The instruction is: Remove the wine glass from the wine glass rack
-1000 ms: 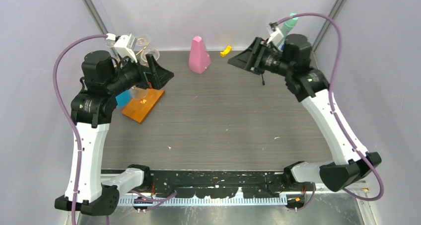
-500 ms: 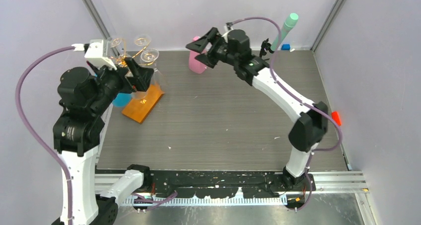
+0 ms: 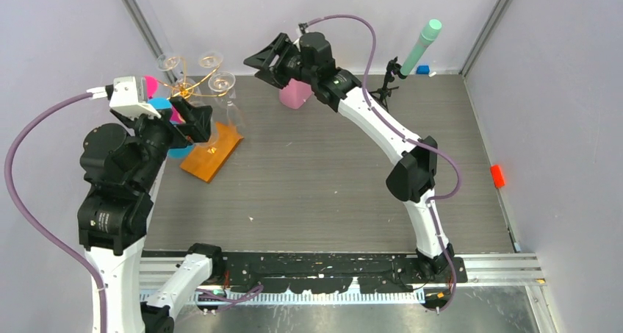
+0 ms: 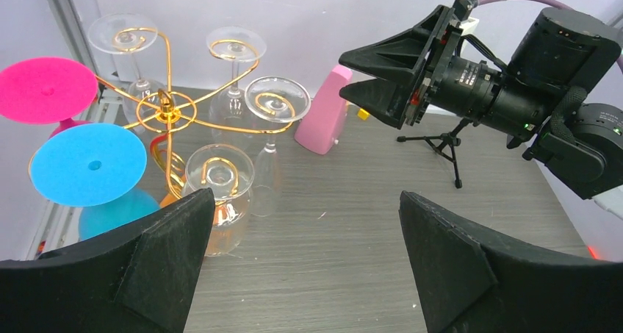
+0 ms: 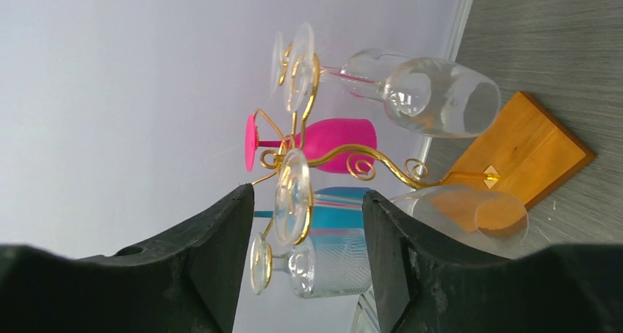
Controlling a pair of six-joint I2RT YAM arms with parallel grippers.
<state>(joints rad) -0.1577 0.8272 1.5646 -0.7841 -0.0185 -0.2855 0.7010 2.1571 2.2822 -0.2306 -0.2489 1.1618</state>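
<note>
Top view: rack is standing at the table's far-left corner, gold wire rising off a wooden base. Clear wine glasses are hanging upside down by their feet from the curled arms, none off yet. A pink glass and a blue glass are hanging on the rack's left side. Left gripper is hovering just beside the rack on the near side. Right gripper is reaching in from the right, up in the air, pointing at the rack but apart from it. A pink wedge is sitting under that arm, and a tripod with mint tube is standing at the back right.

Left wrist: left jaws are standing wide apart, nothing between them. Four clear glasses are showing on the rack, the nearest hanging just past the left finger. Right gripper is facing in, fingers apart.

Right wrist: fingers are standing apart, gripping nothing. Rack and glasses are showing through the gap, not touched.
</note>
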